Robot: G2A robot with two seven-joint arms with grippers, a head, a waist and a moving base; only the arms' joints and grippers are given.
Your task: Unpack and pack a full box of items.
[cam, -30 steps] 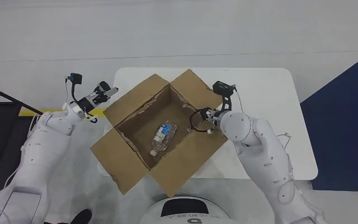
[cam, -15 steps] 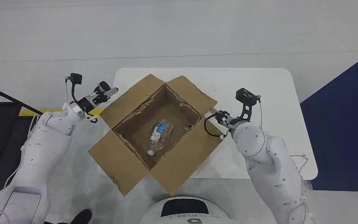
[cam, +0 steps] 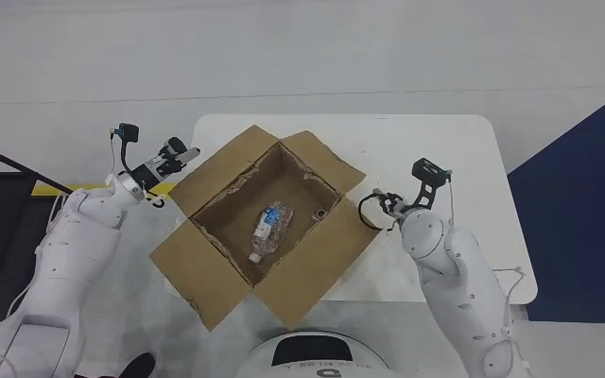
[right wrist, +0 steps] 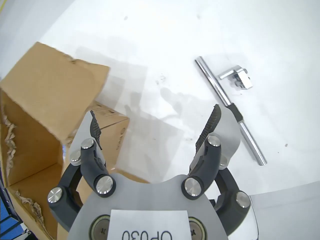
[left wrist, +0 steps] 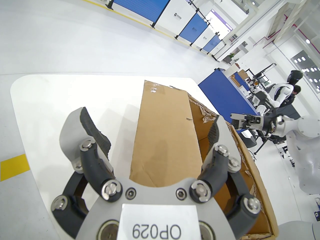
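While the right pincer [right wrist: 155, 109] gapes, the box [cam: 213, 269] holds a bottle [cam: 269, 230]

My box [cam: 304, 280] is dull brown cardboard with rough torn edges. The bottle [cam: 269, 230] is clear plastic, the rod [right wrist: 214, 86] shiny metal.

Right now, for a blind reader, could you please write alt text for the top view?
An open brown cardboard box sits on a white table, with a clear plastic bottle lying inside. The left gripper is beside the box's left flap and the right gripper beside its right flap, both empty.
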